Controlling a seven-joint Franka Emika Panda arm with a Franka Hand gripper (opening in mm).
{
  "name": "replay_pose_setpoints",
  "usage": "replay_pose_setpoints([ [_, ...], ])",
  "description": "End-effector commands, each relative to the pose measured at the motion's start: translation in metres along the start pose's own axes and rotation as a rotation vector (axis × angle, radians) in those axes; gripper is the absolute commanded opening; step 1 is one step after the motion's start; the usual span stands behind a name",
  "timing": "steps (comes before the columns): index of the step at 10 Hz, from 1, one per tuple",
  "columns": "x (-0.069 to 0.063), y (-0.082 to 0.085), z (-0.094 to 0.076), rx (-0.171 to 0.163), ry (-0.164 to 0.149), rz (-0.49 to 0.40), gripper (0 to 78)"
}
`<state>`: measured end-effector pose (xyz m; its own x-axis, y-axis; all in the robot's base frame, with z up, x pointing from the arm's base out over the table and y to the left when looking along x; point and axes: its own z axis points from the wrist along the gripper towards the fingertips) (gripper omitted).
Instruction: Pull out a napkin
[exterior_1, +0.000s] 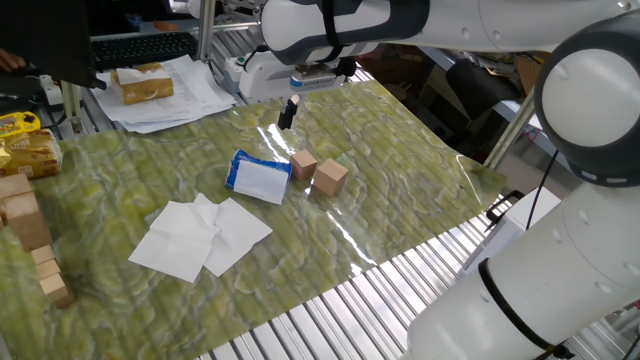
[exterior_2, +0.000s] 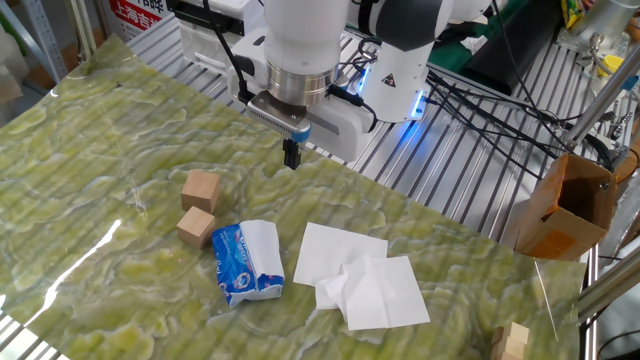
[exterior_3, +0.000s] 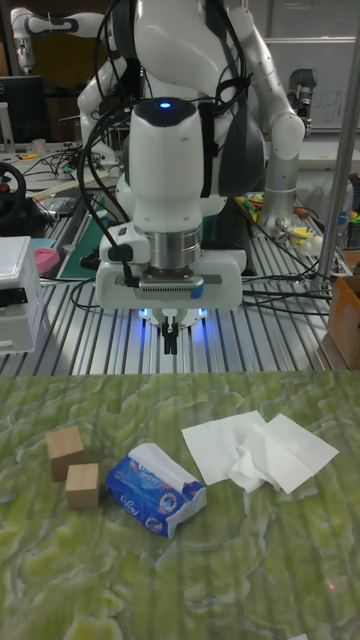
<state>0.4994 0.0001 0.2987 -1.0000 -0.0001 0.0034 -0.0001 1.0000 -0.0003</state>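
Note:
A blue tissue packet (exterior_1: 258, 177) (exterior_2: 246, 263) (exterior_3: 155, 489) lies on the green mat, with a white napkin (exterior_2: 265, 243) (exterior_3: 157, 459) sticking out of its opening. My gripper (exterior_1: 288, 115) (exterior_2: 292, 156) (exterior_3: 171, 342) hangs shut and empty above the mat's far edge, well away from the packet. Loose white napkins (exterior_1: 199, 235) (exterior_2: 361, 275) (exterior_3: 257, 451) lie spread and overlapping on the mat beside the packet.
Two wooden cubes (exterior_1: 319, 172) (exterior_2: 198, 204) (exterior_3: 73, 465) stand next to the packet. More wooden blocks (exterior_1: 30, 235) sit at the mat's edge. Printed papers (exterior_1: 165, 95) and a keyboard (exterior_1: 145, 47) lie beyond the mat. A cardboard box (exterior_2: 566, 205) stands on the table.

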Motion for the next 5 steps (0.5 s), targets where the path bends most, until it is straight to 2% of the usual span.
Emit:
replay_pose_setpoints([
  [1, 0.0, 0.0, 0.0, -0.129, -0.029, -0.022, 0.0],
  [2, 0.0, 0.0, 0.0, -0.085, -0.029, -0.029, 0.0],
  [3, 0.0, 0.0, 0.0, -0.067, -0.029, -0.03, 0.0],
  [5, 0.0, 0.0, 0.0, -0.08, -0.028, -0.027, 0.0],
])
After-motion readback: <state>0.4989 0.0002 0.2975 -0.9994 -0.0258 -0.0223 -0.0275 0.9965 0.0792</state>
